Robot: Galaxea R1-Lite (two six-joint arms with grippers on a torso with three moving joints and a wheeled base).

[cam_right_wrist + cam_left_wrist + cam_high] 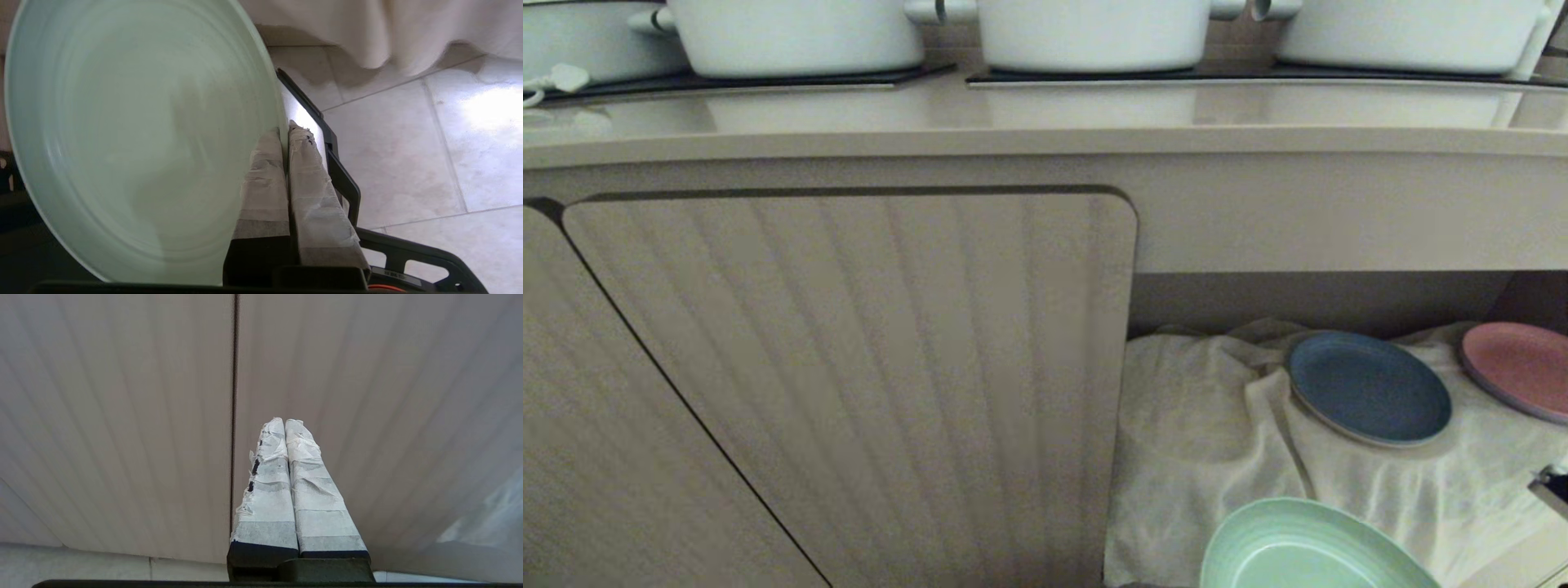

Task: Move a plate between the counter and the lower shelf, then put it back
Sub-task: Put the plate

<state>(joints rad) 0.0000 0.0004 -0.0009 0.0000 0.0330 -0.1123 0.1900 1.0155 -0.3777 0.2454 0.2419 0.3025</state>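
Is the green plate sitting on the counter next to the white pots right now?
No, the green plate is pinched at its rim by the right gripper, down by the cloth-lined lower shelf, not the counter.

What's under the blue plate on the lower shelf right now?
The dark blue plate lies on the wrinkled white cloth draping the lower shelf. The cloth hides the shelf base, and whatever is directly beneath the plate is covered too.

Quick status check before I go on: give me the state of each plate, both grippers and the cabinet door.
Mint-green plate: gripped by its rim, off the shelf cloth.
Right gripper: shut on the mint-green plate's rim.
Left gripper: shut, empty, facing the cabinet door.
Dark blue plate: resting on the white cloth in the lower shelf.
Pink plate: resting on the cloth, partly out of frame.
Cabinet door: closed.
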